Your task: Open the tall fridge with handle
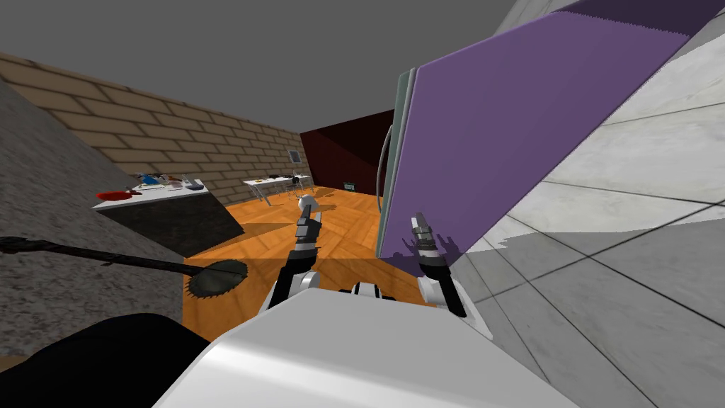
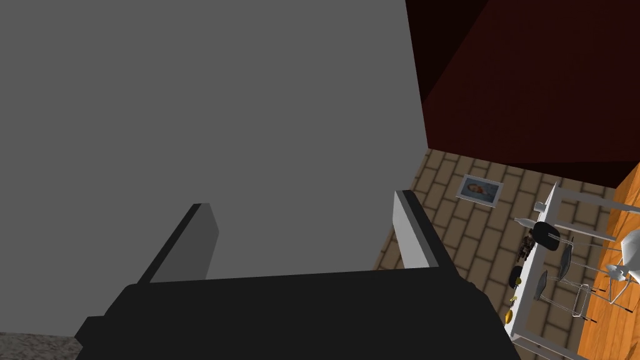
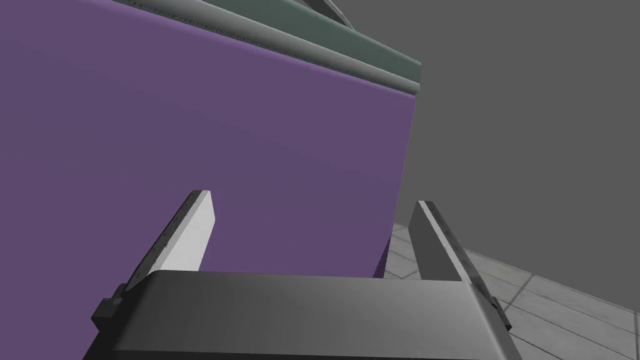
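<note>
The tall fridge [image 1: 510,120] rises just ahead on my right, its broad purple side facing me. Its grey-green door [image 1: 405,106] is along the far edge, flush with the body, and carries a curved grey handle [image 1: 384,166]. My right gripper [image 1: 419,224] is open and empty, close to the purple side near its lower end and short of the handle. Its wrist view has the purple side [image 3: 219,137] and the door edge [image 3: 350,53] beyond the open right gripper [image 3: 312,228]. My left gripper [image 1: 309,221] is held out over the floor, left of the fridge; this left gripper [image 2: 306,225] is open and empty.
A dark counter [image 1: 177,212] with a red plate and small items stands at the left. A white table [image 1: 276,183] with chairs is by the far brick wall. A dark round toothed object on a rod [image 1: 216,276] lies near my left side. A tiled wall [image 1: 637,212] is to the right.
</note>
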Controlling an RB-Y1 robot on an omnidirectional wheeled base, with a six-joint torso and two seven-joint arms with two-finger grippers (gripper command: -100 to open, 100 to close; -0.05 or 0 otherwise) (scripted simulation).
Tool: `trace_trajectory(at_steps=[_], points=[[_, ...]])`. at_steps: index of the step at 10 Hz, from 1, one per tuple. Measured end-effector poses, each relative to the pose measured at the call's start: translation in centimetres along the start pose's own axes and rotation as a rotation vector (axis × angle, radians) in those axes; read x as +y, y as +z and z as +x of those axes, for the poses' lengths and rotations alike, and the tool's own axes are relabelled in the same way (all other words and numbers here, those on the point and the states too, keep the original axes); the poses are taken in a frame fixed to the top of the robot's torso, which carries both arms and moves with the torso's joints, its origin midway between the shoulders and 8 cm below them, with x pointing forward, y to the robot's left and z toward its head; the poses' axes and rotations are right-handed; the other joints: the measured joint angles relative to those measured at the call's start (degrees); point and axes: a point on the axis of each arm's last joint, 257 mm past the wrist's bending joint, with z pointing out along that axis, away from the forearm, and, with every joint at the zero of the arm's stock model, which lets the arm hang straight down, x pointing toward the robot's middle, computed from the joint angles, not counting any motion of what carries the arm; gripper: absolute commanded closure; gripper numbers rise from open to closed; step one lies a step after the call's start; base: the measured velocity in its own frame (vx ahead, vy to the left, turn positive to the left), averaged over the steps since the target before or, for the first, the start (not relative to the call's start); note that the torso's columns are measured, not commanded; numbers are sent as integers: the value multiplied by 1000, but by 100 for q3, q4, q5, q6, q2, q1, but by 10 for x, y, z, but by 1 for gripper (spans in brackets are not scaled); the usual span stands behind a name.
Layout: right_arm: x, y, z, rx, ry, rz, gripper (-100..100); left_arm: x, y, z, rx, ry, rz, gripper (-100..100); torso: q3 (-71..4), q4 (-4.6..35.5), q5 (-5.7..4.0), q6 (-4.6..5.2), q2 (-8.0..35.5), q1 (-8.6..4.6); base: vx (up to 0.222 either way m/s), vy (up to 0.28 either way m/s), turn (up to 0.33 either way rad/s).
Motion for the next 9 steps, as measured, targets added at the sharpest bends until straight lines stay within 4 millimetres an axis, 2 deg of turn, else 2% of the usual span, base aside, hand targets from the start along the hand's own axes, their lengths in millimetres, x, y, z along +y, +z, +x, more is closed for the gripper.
trace_trajectory(at_steps=[9], points=[[-56,26,53,189,-394,86,-100,0,0,0,0,0,0,0,4,2,-4,2,6,-15,94,84,-48]])
